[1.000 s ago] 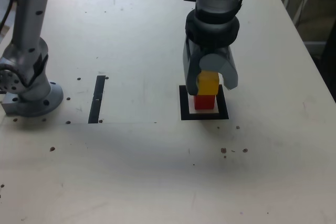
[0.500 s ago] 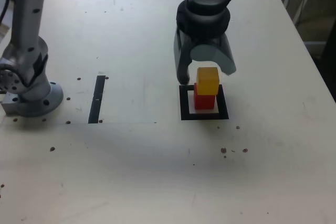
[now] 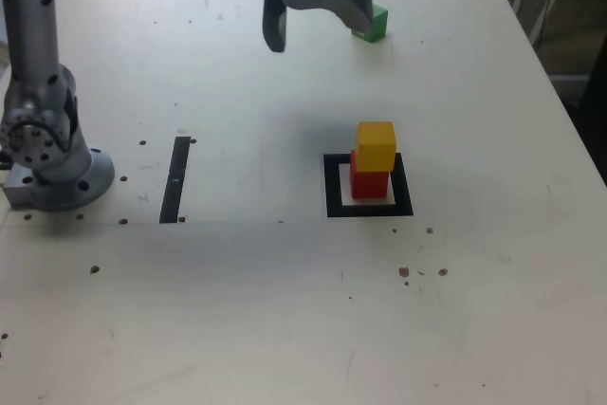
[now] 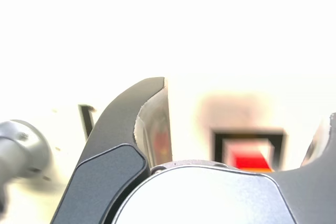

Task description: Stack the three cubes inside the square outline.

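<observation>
Now the small yellow cube (image 3: 376,145) sits on the red cube (image 3: 369,182) inside the black square outline (image 3: 368,187), and the grey gripper (image 3: 318,24) hangs open, holding nothing.

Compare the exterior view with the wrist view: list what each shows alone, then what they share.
Exterior only: the green cube at the table's far side, the yellow cube atop the red cube, and the arm's base. Wrist only: the end effector's inner finger face close up. Shared: the open end effector, the red cube and the square outline.
</observation>
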Motion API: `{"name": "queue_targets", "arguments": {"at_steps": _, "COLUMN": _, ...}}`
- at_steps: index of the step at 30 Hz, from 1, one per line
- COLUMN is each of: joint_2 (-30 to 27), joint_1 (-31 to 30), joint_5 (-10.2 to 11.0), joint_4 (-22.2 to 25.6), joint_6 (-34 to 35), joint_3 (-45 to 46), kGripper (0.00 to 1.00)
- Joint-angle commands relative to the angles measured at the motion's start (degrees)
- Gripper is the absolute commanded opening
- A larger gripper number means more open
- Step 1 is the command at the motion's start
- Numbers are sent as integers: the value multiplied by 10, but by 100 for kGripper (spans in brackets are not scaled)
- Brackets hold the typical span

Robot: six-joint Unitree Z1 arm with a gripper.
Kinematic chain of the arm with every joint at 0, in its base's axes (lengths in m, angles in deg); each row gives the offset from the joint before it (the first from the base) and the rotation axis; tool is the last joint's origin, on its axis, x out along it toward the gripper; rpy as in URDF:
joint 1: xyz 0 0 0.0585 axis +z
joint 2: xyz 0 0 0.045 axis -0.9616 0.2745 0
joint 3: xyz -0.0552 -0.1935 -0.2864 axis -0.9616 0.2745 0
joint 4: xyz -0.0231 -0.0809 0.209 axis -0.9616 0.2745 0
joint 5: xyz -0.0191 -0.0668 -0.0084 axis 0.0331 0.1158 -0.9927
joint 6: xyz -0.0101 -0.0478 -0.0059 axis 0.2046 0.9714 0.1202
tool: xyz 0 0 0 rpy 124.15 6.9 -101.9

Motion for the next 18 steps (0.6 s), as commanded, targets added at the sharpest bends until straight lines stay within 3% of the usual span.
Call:
{"name": "queue_targets", "arguments": {"at_steps": 1, "joint_2": -1, "joint_1": 21, "joint_5": 17, "joint_4": 1, "joint_6": -18, "joint_3": -4, "kGripper": 100}}
{"name": "queue_targets", "arguments": {"at_steps": 8, "joint_2": 31, "joint_1": 97, "joint_5": 74, "joint_4": -11, "joint_6": -135, "joint_3": -78, "kGripper": 100}}
{"name": "queue_targets", "arguments": {"at_steps": 18, "joint_2": 137, "joint_1": 160, "joint_5": 86, "joint_4": -13, "joint_6": -380, "joint_3": -232, "kGripper": 100}}
